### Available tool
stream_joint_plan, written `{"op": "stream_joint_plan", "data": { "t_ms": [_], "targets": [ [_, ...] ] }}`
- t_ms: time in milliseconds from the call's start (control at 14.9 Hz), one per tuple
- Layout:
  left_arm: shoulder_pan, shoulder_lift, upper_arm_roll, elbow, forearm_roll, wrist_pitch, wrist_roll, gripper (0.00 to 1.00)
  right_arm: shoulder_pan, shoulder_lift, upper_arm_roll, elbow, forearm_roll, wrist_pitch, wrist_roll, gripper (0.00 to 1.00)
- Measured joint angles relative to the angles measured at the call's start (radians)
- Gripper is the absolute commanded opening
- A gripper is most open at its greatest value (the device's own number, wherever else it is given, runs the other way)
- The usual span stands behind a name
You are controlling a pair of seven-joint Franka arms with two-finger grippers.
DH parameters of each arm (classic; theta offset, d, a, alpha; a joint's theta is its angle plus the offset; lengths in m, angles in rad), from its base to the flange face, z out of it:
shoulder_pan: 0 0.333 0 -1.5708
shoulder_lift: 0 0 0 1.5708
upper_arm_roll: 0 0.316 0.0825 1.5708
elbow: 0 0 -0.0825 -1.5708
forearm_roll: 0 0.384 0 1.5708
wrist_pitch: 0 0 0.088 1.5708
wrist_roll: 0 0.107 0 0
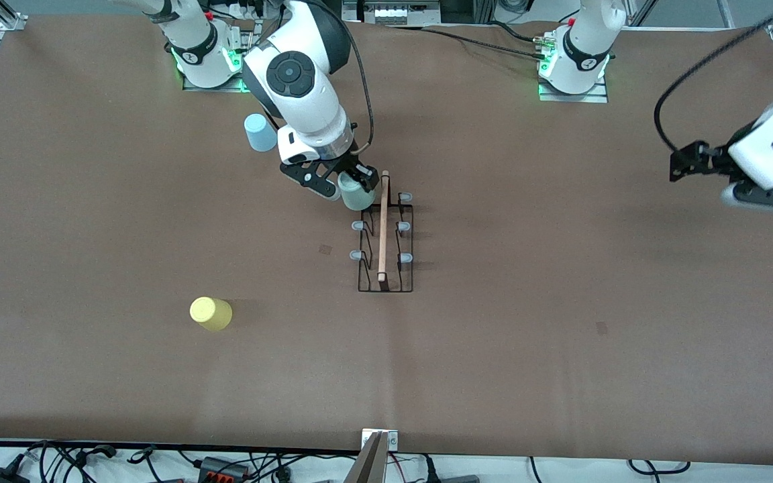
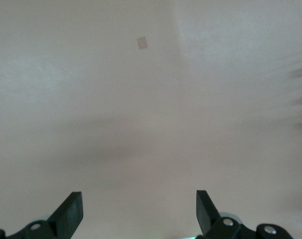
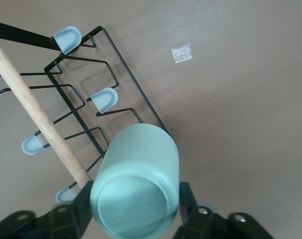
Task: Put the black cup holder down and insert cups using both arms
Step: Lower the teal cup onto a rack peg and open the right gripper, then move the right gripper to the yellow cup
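Green cup between right claw fingers

The table was plain brown, the cup holder black wire with a pale wooden rod and grey-blue prong tips, and the cups pale green, yellow and light blue.
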Motion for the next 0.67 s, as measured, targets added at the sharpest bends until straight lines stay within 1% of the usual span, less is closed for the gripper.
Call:
{"op": "stream_joint_plan", "data": {
  "t_ms": [135,269,336,404,538,673],
  "targets": [
    [0.001,-0.053,0.009,-0.058,0.000,0.047,0.000,1.00,-0.007,-0.001,-0.004,0.004,-0.005,0.004,-0.004,1.00],
    [0.007,-0.065,0.014,-0.096,0.000,0.125,0.000,1.00,-0.039,-0.014,-0.009,0.015,-0.012,-0.001,-0.042,1.00],
    [0.013,-0.065,0.016,-0.107,0.000,0.156,0.000,1.00,-0.072,-0.031,-0.011,0.020,-0.014,-0.023,-0.093,1.00],
    [0.017,-0.065,0.018,-0.115,0.000,0.174,0.000,1.00,-0.116,-0.053,-0.014,0.024,-0.016,-0.068,-0.177,1.00],
    [0.019,-0.073,0.027,-0.129,0.000,0.201,0.000,1.00,-0.234,-0.097,-0.020,0.024,-0.017,-0.175,-0.413,1.00],
    [0.018,-0.101,0.028,-0.145,0.000,0.209,0.000,1.00,-0.355,-0.114,-0.037,0.021,-0.030,-0.222,-0.669,1.00]
  ]
}}
